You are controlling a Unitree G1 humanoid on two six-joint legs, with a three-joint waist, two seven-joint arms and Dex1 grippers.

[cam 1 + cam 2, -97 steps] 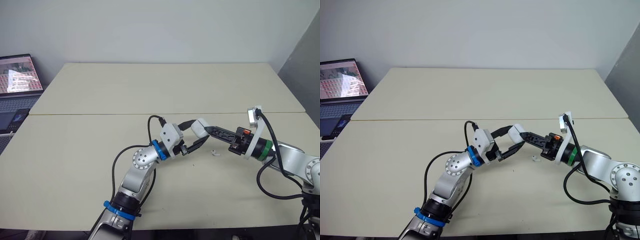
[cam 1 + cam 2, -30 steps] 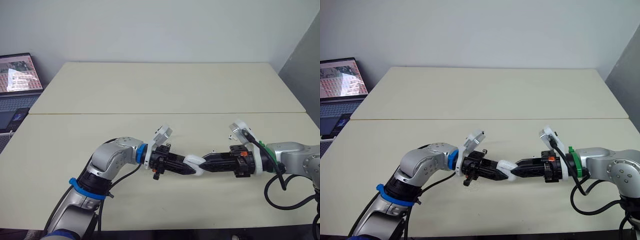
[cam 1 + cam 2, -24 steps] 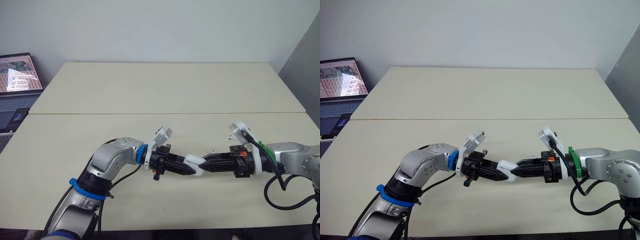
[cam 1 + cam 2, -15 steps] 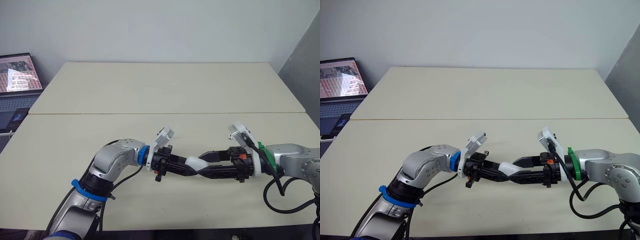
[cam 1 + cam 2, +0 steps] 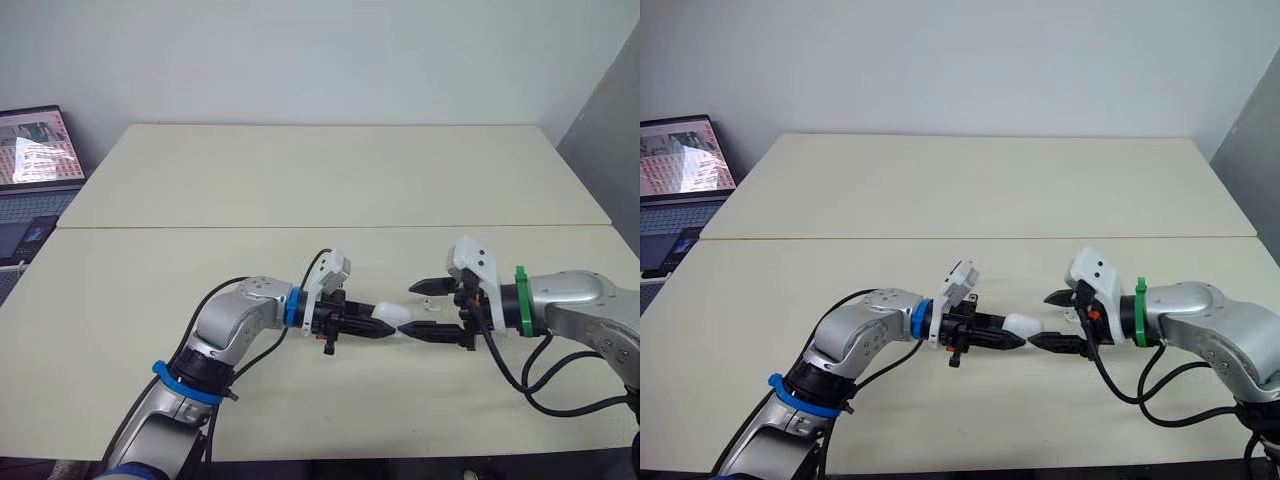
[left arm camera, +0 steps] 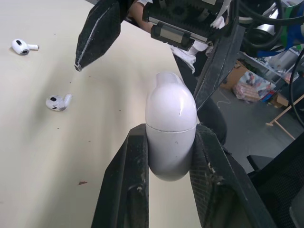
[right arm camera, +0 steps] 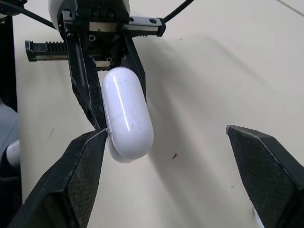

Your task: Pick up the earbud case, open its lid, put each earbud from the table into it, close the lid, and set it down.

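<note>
My left gripper [image 5: 374, 325] is shut on the white earbud case [image 5: 394, 317], gripping its lower half and holding it just above the table, with the lid end toward the right arm. The lid is closed, its seam [image 6: 171, 127] level with the fingertips. Facing it, my right gripper [image 5: 421, 310] stands open, one finger [image 7: 80, 176] close beside the case [image 7: 127, 113] and the other finger [image 7: 264, 167] well apart. Two white earbuds [image 6: 20, 46] [image 6: 58, 101] lie on the table just beyond the right gripper's fingers.
An open laptop [image 5: 36, 150] stands at the far left, off the table [image 5: 300, 180]. A seam [image 5: 200, 227] runs across where the two beige tabletops meet. A grey panel [image 5: 610, 130] rises at the right edge.
My right gripper, shut against the case's lid end a second ago, has opened wide and drawn back a little. The left gripper still holds the case and has shifted slightly toward the far side.
</note>
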